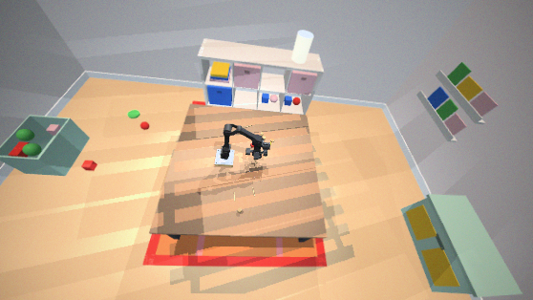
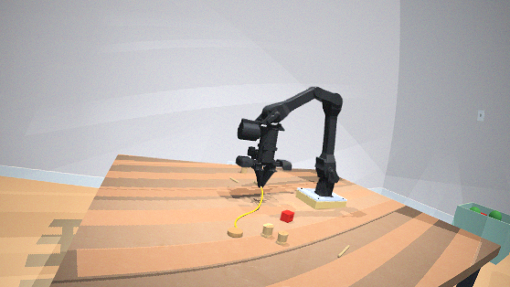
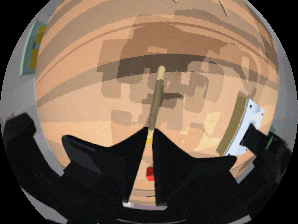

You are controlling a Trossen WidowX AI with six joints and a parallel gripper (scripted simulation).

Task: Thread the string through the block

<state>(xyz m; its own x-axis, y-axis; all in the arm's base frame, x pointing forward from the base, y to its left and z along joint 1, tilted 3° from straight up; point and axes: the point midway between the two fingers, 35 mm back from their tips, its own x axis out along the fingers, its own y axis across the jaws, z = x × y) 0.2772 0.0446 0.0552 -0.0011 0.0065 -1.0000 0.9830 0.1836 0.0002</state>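
My gripper is shut on the thin wooden stick, held above the table. The stick points forward from the fingertips, its pale tip free. The yellow string hangs from the fingertips in a slack curve to the round wooden button on the table. A small tan piece, possibly the block, stands on the far side of the table in the exterior view, well away from the stick. Its hole is too small to make out.
Near the button are two short wooden cylinders and a red cube. Loose sticks lie near the small tan piece. Another loose stick lies nearer the exterior camera. The arm's base is beside the gripper.
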